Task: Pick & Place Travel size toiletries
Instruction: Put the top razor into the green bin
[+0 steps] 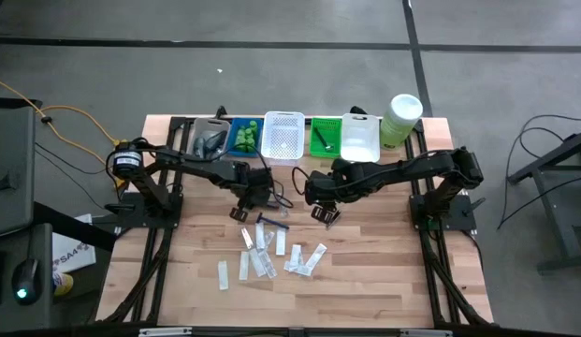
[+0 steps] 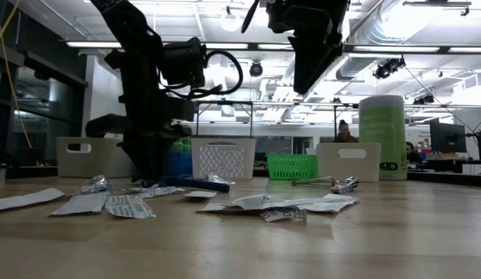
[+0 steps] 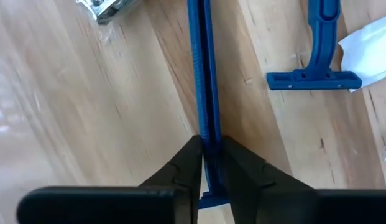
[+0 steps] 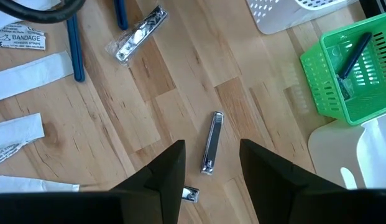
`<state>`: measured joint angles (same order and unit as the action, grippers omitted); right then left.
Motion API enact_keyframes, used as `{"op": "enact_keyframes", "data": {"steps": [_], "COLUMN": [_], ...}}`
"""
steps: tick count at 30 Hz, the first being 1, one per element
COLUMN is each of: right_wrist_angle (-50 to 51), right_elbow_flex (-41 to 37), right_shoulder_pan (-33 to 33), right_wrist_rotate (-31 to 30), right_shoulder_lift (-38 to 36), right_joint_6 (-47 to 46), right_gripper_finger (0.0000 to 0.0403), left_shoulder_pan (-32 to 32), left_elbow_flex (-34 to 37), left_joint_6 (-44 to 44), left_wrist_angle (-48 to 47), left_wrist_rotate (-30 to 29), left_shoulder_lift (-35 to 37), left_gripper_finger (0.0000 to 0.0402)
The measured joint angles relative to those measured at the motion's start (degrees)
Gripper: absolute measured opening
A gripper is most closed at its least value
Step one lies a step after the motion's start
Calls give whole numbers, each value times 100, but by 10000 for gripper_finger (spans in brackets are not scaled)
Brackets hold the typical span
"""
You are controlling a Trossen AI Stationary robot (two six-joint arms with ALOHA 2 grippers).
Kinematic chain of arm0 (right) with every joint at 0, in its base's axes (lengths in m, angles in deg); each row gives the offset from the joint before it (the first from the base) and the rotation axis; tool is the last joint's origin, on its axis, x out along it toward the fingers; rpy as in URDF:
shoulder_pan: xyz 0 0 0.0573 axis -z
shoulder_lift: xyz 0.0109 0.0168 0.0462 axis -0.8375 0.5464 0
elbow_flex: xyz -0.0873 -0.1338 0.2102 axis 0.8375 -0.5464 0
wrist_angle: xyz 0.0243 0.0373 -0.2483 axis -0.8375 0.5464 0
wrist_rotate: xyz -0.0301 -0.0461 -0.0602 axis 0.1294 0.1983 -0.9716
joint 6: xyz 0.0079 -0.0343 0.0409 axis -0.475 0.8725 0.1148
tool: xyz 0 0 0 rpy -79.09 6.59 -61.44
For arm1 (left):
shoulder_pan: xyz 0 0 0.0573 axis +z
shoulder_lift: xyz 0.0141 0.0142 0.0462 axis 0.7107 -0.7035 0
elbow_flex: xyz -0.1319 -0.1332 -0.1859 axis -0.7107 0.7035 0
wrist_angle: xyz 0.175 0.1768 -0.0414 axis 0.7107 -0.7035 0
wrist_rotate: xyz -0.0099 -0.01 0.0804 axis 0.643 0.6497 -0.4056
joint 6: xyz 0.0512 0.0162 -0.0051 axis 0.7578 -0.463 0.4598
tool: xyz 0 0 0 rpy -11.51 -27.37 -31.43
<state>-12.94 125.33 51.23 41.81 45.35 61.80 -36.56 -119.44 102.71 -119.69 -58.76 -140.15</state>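
Observation:
Two blue razors lie on the wooden table; one runs between the fingers of my left gripper, which is shut on it, and the other lies beside it. My left gripper points steeply down at the table's middle. Flat white sachets lie scattered nearer the front edge. A silvery packet and a metal nail clipper lie flat on the wood. My right gripper hangs open above the clipper, clear of it. My left gripper pinches the blue razor's thin handle between its two fingertips, close to the end where a wider blue piece shows. The fingers come from above, pointing steeply down, one on each side of the handle. The razor lies flat on the table.
Along the far edge stands a row of baskets: clear, blue, white, green and white, with a pale-green canister at the right end. Bare wood lies at the front right.

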Motion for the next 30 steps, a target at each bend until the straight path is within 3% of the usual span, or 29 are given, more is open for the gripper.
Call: {"op": "enact_keyframes", "data": {"steps": [11, 16, 25, 30], "right_wrist_angle": [3, -94, -1009, -2230], "right_elbow_flex": [0, -117, -1413, -2067], "right_shoulder_pan": [-76, -474, -1129, -1293], "right_wrist_rotate": [33, -704, -1210, -1305], "right_shoulder_lift": [0, 0, 0, 0], "right_joint_6": [-56, -309, -1297, -1494], "right_gripper_finger": [146, 146, 146, 146], "left_shoulder_pan": [-9, -9, -11, -11], "left_elbow_flex": [7, 40, 39, 37], "left_joint_6": [-418, -639, -665, -666], "left_wrist_angle": [-261, -358, 70, 636], "left_wrist_rotate": [-7, 32, 144, 446], "left_shoulder_lift": [31, 220, 705, 823], "left_gripper_finger": [27, 25, 23, 17]}}
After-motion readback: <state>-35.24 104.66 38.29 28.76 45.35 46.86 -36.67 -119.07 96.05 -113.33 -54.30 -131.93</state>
